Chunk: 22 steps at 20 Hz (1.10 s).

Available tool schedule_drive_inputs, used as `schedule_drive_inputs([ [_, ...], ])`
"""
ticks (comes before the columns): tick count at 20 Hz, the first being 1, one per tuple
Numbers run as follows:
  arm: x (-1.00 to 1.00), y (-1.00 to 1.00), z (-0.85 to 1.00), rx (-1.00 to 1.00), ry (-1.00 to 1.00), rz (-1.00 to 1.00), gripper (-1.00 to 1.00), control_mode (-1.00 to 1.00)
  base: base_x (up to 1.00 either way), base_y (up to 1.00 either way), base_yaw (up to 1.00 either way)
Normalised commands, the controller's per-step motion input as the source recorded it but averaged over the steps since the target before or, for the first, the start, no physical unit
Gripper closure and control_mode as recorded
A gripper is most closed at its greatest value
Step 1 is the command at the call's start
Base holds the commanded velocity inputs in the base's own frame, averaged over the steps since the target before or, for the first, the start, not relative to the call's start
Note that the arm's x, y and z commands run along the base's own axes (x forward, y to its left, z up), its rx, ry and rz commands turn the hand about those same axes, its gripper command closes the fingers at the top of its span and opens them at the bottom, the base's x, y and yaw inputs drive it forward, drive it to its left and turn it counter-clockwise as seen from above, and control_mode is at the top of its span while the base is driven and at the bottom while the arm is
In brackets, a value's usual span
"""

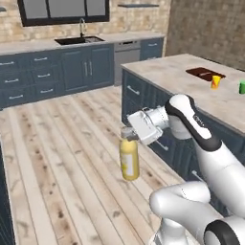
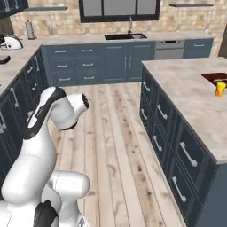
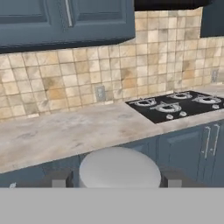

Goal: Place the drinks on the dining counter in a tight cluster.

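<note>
Left base view: arm carries the yellow bottle over the wooden floor, short of the dining surface.

Largest is the dining surface [image 1: 182, 76], its beige marble top running from 12 to 3 o'clock of that view, with dark blue drawers below it. The white arm [image 1: 201, 139] rises from 5 o'clock and bends toward centre. The fingers [image 1: 128, 135] are clamped on the grey cap of the yellow bottle [image 1: 129, 162], which hangs upright above the floor [image 1: 57, 167], just beside the drawer fronts. On the marble sit a brown basin [image 1: 205, 73], a small yellow cup [image 1: 216, 82] just in front of its near edge, and a green cup [image 1: 242, 87] at 3 o'clock. Hand view has the grey cap [image 3: 119, 168] between both dark fingertips [image 3: 60, 180].
</note>
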Motion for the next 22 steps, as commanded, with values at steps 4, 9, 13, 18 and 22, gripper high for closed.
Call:
schedule_drive_inputs([
  [4,0.0,0.0,0.0,0.0,0.0,0.0,1.0,1.0,0.21,-0.04,-0.68],
  [9,0.0,0.0,0.0,0.0,0.0,0.0,1.0,1.0,0.25,0.0,-0.67],
  [13,0.0,0.0,0.0,0.0,0.0,0.0,1.0,1.0,0.61,0.0,-0.33],
  [18,0.0,0.0,0.0,0.0,0.0,0.0,1.0,1.0,0.88,0.0,0.0],
  [22,0.0,0.0,0.0,0.0,0.0,0.0,1.0,1.0,0.83,0.04,-0.09],
])
